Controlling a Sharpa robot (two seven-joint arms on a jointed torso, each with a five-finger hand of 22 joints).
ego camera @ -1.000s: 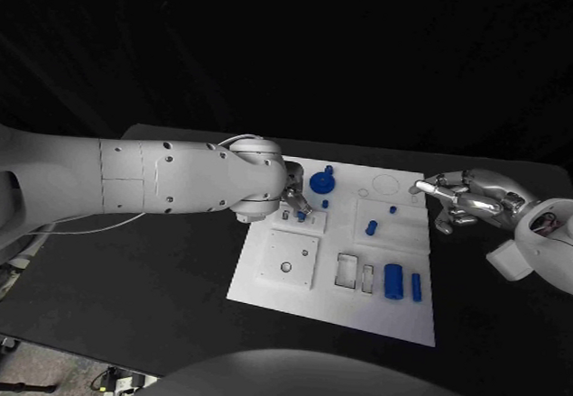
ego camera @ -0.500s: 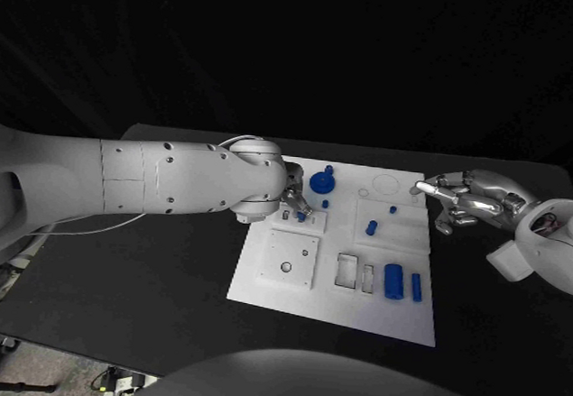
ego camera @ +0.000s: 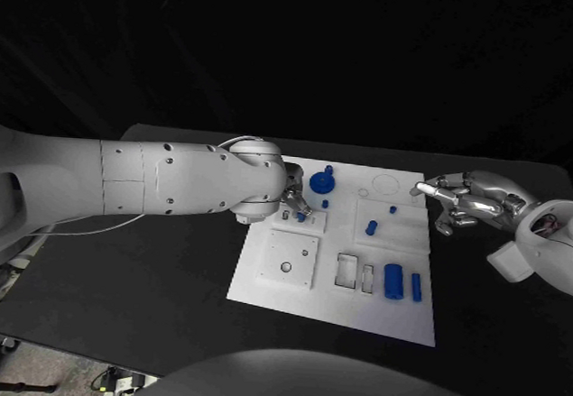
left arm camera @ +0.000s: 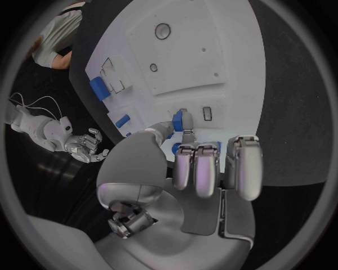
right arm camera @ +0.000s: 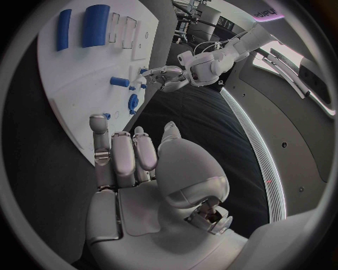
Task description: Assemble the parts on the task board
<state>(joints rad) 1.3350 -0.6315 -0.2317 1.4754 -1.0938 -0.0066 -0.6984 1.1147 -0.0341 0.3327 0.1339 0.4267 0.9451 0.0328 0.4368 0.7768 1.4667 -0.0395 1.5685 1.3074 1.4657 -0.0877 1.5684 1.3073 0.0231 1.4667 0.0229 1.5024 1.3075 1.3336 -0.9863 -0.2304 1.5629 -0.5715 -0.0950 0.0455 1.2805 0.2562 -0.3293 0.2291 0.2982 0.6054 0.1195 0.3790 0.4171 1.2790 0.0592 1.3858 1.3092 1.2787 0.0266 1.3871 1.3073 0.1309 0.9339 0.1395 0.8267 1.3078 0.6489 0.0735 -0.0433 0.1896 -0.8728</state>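
While the scene is held almost unchanged over the last second, a small blue part (left arm camera: pixel 178 119) is pinched by the left hand (left arm camera: pixel 204 163) over the task board (ego camera: pixel 309 294).
No shift of the board's parts is noted, so insertion is judged pending. The right hand (ego camera: pixel 462 202), fingers curled on nothing, is stationed just beside the board's far right corner.

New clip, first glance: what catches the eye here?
The white task board stands out mid-table against the black top. The left hand works at its far left corner, pinching a small blue part over the board. The right hand hovers at the board's far right edge, fingers curled, holding nothing.
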